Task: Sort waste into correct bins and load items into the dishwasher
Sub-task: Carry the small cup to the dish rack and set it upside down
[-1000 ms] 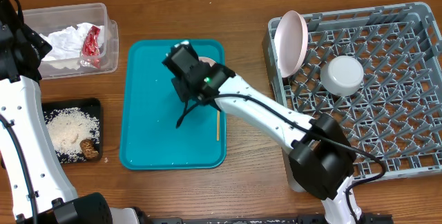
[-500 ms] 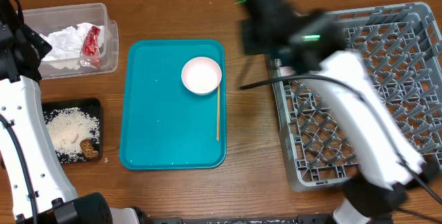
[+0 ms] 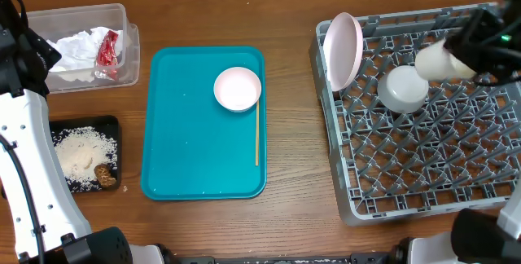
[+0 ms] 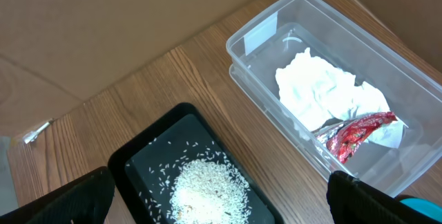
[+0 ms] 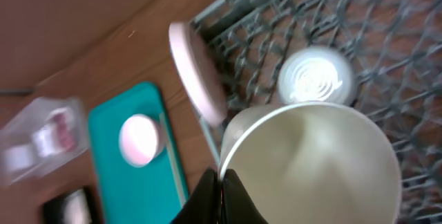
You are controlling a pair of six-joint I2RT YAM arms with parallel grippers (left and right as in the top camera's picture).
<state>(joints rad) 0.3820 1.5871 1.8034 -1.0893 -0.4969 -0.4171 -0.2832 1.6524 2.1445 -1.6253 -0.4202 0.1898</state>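
The right tool (image 3: 482,42) hangs over the far right part of the dish rack (image 3: 407,178), pinched shut on the rim of the cup (image 3: 440,60). In the wrist view one finger seems to sit inside the mouth and one outside. The cup is off the rack floor and looks tilted.

The step in hand appears to be setting the cup into the rack. To do it well, the arm should pick a free patch of lattice to the right of the grey bowl (image 3: 404,90). It should turn the cup mouth down, lower it between the pegs until the rim rests, and only then let go. A rim pinch is a light hold, so a slow descent is wise.

The grey bowl sits upside down just beside the cup's place and is the nearest thing to bump. The plate (image 3: 343,50) stands on edge at the rack's left end, well clear.

The pink bowl (image 3: 238,89) and the stick (image 3: 257,138) lie on the teal tray (image 3: 187,158), not yet loaded.

The left tool (image 4: 219,196) is spread wide and empty above the tub (image 3: 130,46) and the black tray (image 3: 112,122). The napkin (image 3: 73,52) and wrapper (image 3: 107,50) lie in the tub. The rice (image 3: 81,154) and brown lump (image 3: 103,174) are in the black tray.
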